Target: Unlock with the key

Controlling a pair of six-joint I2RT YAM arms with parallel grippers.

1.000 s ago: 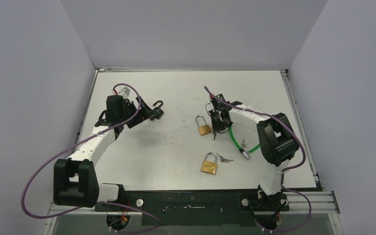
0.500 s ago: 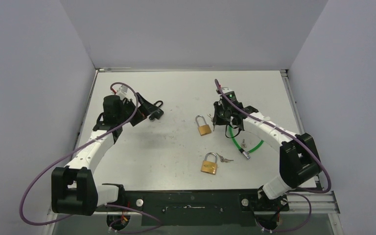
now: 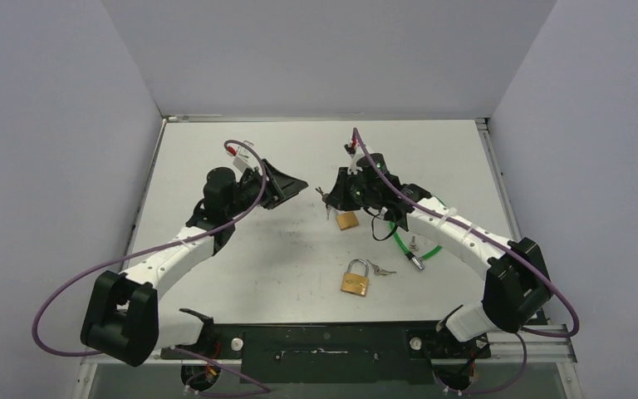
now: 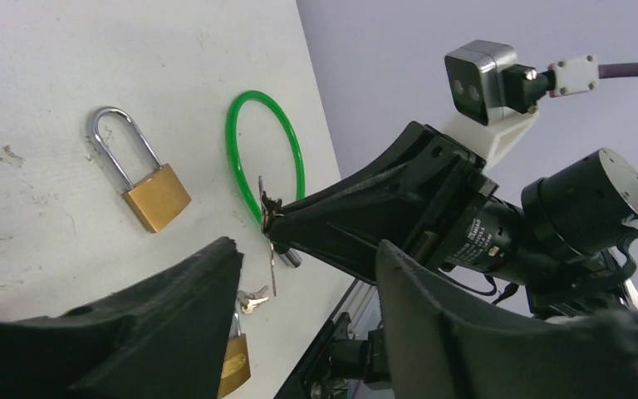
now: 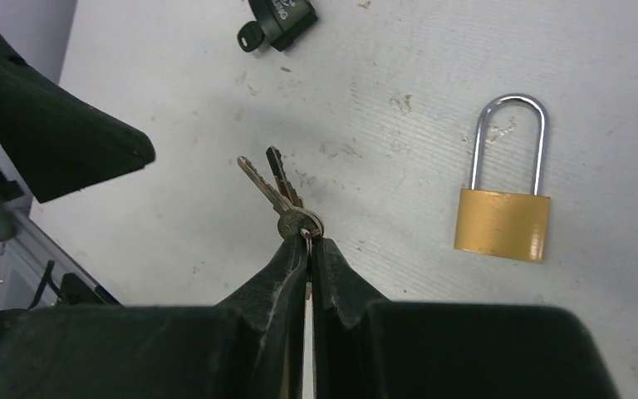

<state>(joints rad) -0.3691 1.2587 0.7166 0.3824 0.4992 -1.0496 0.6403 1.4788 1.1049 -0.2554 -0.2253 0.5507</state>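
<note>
— What is the left arm (image 3: 174, 249) doing?
— It reaches in over the worktop (image 3: 249, 274). The left jaws stand well apart with nothing between them. They point toward the right jaws, near them but not touching
— And the keys (image 5: 276, 193)?
— The right jaws are pressed together on the ring of the keys. Two keys stick out past the tips, fanned a little. They are off the worktop, between the two sets of jaws
— Where is the padlock (image 5: 503, 223)?
— It lies flat on the worktop, just right of the keys in the top view and apart from them. It has a brass body and a steel shackle, with both legs down in the body. Nothing touches it
— Anything else?
— A second padlock (image 3: 355, 278) lies nearer the arm bases, also flat, with spare keys (image 3: 380, 269) just beside its shackle. A green loop (image 4: 258, 93) lies right of both padlocks, partly under the right arm (image 3: 453, 226). In the right wrist view a black object (image 5: 281, 15) lies on the worktop beyond the keys; I cannot tell what it is
</note>
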